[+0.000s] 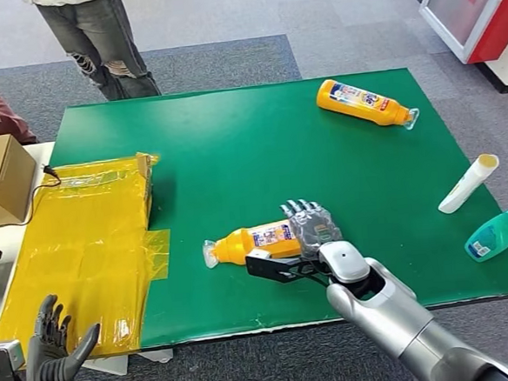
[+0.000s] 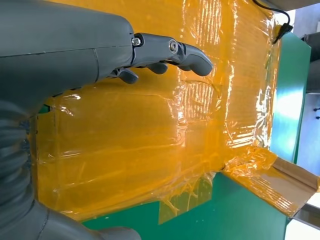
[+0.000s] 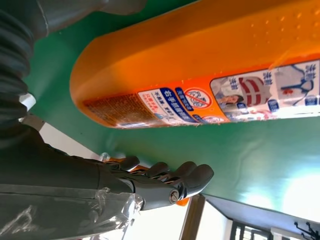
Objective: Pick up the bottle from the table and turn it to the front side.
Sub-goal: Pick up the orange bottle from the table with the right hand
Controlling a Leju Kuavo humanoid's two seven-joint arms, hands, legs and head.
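the orange bottle (image 1: 258,241) lies on its side on the green bench (image 1: 235,148), near the front edge and about the middle, its cap end pointing left. the right hand (image 1: 310,230) is at the bottle's base end, fingers (image 1: 304,211) spread over the far side and the thumb low along the near side. in the right wrist view the bottle (image 3: 196,65) sits between thumb and fingers (image 3: 177,175) with green bench showing between it and the fingers, so the fingers look apart and not clamped; the bottle seems to rest on the bench, unlifted.

by this reading the reach is done, and the grasp, the lift and the turn to the front side are all left. the label side facing the wrist camera carries fine print, which looks like the back, so the turn seems needed.

the left hand (image 1: 50,344) hangs at the near left with fingers apart, holding nothing, over the yellow taped package (image 2: 151,130). a second orange bottle (image 1: 364,102) lies at the far right, well apart.
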